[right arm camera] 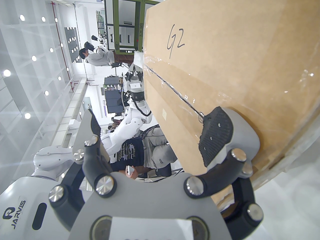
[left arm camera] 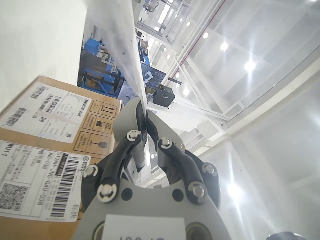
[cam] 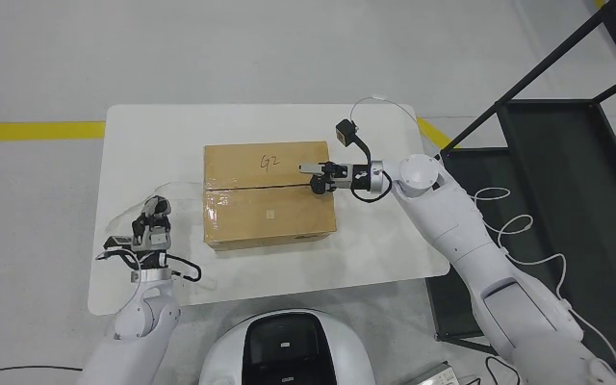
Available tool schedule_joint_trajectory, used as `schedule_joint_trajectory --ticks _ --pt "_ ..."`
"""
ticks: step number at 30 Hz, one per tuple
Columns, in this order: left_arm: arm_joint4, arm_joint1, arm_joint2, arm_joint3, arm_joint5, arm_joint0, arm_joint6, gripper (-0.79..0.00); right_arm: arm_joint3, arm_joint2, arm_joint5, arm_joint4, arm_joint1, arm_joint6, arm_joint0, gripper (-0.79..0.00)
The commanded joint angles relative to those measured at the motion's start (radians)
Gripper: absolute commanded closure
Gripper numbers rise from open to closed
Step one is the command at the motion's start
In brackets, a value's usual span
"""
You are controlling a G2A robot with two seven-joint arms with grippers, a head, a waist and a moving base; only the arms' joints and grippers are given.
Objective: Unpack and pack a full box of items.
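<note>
A closed brown cardboard box [cam: 269, 195] marked "G2" lies in the middle of the white table [cam: 385, 252], with a taped seam along its top. My right gripper [cam: 322, 177] is at the right end of that seam and stands open. One of its black pads [right arm camera: 215, 136] rests on the box top [right arm camera: 225, 51] by the seam, while the other finger is raised in the air above the box. My left gripper [cam: 154, 218] is left of the box near the table's front corner, pointing upward. It is shut [left arm camera: 142, 112] on a long translucent tape strip [left arm camera: 125, 38]. The labelled side of the box [left arm camera: 57, 116] is beside it.
A dark metal rack [cam: 544, 144] stands off the table's right side. The table surface in front of the box and to its right is bare. A yellow floor line [cam: 48, 129] runs at the far left.
</note>
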Motion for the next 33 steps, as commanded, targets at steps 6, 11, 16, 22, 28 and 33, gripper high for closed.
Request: schedule_joint_trajectory --ticks 6,11,16,22,28,33 --pt "0.209 -0.006 -0.015 -0.079 0.047 0.006 0.045 0.0 0.0 0.0 0.0 0.0 0.0 0.0 0.0 -0.785" --pt "0.373 -0.011 -0.01 -0.128 0.105 0.011 0.074 0.0 0.0 0.0 0.0 0.0 0.0 0.0 0.0 -0.785" --pt "0.503 -0.019 0.006 -0.142 0.178 0.004 0.103 0.0 0.0 0.0 0.0 0.0 0.0 0.0 0.0 -0.785" --pt "0.656 -0.026 0.016 -0.165 0.218 -0.002 0.122 0.0 0.0 0.0 0.0 0.0 0.0 0.0 0.0 -0.785" --pt "0.804 -0.032 0.034 -0.185 0.303 -0.014 0.131 0.0 0.0 0.0 0.0 0.0 0.0 0.0 0.0 -0.785" --pt "0.898 -0.039 0.054 -0.199 0.352 -0.022 0.126 0.0 0.0 0.0 0.0 0.0 0.0 0.0 0.0 -0.785"
